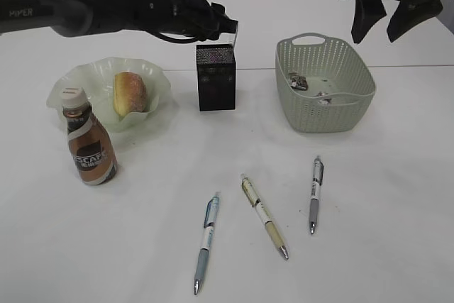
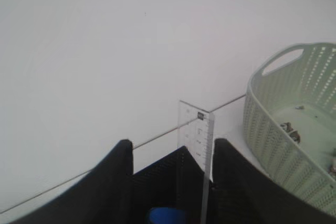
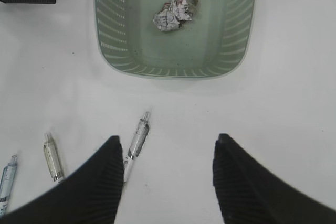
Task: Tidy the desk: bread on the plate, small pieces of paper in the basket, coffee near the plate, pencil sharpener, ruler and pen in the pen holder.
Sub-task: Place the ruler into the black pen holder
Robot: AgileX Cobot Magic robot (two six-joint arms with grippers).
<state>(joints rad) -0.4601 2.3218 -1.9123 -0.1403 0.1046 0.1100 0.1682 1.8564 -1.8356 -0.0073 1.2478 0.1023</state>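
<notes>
The bread (image 1: 130,93) lies on the pale green plate (image 1: 79,79), and the coffee bottle (image 1: 89,143) stands in front of it. My left gripper (image 1: 225,25) hovers open over the black pen holder (image 1: 216,79). The clear ruler (image 2: 197,140) stands in the holder beside the right finger (image 2: 233,177), with a blue thing (image 2: 165,216) below it. Three pens (image 1: 206,243) (image 1: 264,216) (image 1: 316,194) lie on the table. Crumpled paper (image 3: 173,11) sits in the basket (image 3: 173,72). My right gripper (image 3: 168,137) hangs open and holds nothing, high by the right end of the basket.
The basket (image 1: 358,83) stands right of the pen holder. The left arm (image 1: 106,5) stretches across the back of the table above the plate. The white table runs on toward the front and right of the pens.
</notes>
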